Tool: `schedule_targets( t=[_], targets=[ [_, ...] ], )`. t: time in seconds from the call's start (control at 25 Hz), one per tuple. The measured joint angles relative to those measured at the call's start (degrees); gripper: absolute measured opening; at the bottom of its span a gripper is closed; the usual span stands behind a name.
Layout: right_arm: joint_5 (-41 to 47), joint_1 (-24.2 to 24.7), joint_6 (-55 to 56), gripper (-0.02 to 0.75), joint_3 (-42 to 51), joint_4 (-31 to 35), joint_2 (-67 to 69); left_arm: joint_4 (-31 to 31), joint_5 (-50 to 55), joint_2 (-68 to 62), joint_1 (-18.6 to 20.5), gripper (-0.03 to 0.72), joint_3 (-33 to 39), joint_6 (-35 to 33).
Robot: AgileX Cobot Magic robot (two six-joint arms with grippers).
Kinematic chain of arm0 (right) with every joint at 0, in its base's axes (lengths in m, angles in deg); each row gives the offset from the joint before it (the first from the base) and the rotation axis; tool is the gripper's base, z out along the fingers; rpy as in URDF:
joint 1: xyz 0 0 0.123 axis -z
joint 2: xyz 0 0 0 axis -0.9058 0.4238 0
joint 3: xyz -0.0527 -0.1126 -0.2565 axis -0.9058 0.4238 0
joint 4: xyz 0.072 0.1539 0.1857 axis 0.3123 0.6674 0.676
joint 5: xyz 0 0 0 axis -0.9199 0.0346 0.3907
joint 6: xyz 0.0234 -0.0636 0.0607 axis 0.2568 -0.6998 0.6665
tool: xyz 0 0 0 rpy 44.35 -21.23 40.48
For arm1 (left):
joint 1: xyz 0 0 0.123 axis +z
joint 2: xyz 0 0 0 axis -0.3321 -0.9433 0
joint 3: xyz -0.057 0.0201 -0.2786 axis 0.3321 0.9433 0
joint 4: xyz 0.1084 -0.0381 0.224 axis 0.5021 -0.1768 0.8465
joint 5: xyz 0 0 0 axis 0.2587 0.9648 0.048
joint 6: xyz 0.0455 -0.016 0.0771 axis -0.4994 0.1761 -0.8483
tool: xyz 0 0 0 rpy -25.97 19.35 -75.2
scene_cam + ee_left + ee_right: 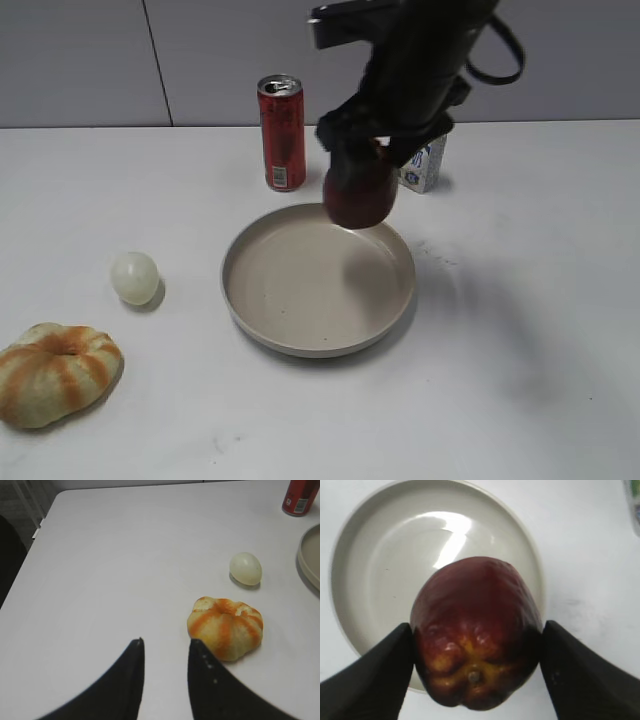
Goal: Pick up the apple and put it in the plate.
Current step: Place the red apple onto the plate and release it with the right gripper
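My right gripper (362,178) is shut on the dark red apple (360,192) and holds it in the air above the far edge of the beige plate (270,325). In the right wrist view the apple (476,630) sits between both black fingers of the right gripper (476,652), its yellowish lobed end toward the camera, with the plate (365,565) below it. The plate holds nothing. My left gripper (166,647) is open and empty, high over the table beside the orange-striped bun (226,627). A sliver of the plate's rim (309,555) shows in the left wrist view.
A red soda can (282,132) stands behind the plate, with a small white carton (426,165) to its right behind the arm. A pale whitish ball (134,277) and the orange-striped bun (55,372) lie left of the plate. The ball (245,568) and can (300,496) also show in the left wrist view.
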Motion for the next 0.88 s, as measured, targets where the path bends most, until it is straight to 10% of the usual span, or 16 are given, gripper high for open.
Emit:
schedule_targets(
  t=[0.88],
  targets=[
    [11.3,-3.4,0.1,0.652,-14.1,1.7,13.7,0.0,0.0,0.0,0.0,0.236,0.0,0.0]
  ],
)
